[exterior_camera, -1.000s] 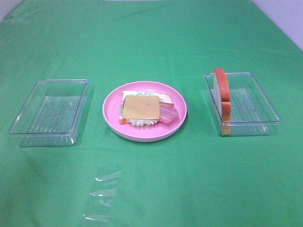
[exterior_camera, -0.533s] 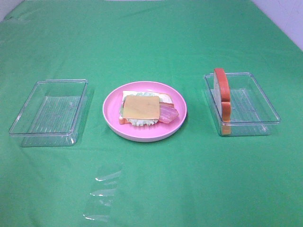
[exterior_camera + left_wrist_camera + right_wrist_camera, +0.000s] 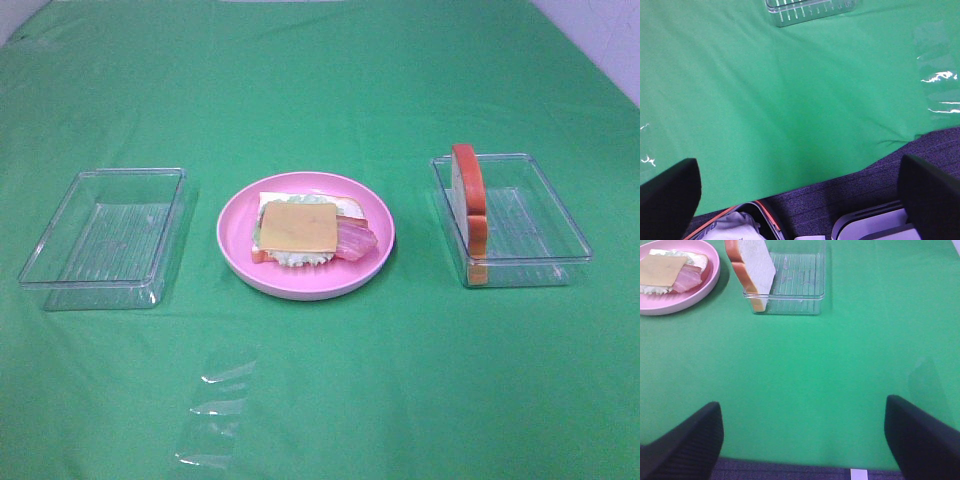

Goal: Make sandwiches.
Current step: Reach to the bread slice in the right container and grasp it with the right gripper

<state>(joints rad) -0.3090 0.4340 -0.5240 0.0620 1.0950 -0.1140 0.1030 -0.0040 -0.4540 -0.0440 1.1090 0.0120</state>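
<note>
A half-built sandwich (image 3: 305, 230) lies on a pink round plate (image 3: 372, 262) in the middle of the green cloth: a white bread slice, pale green lettuce, reddish bacon and a yellow cheese slice on top. It also shows in the right wrist view (image 3: 670, 271). One more bread slice (image 3: 468, 192) stands on edge against the left wall of the clear tray (image 3: 545, 222) on the right; it also shows in the right wrist view (image 3: 751, 267). Neither gripper shows in the exterior view. My left gripper (image 3: 800, 192) and right gripper (image 3: 802, 432) are open and empty, back at the table's near edge.
An empty clear tray (image 3: 105, 235) sits left of the plate; its corner shows in the left wrist view (image 3: 807, 9). A clear plastic film (image 3: 215, 415) lies on the cloth near the front. The cloth's front edge (image 3: 840, 172) hangs over dark floor with bags below.
</note>
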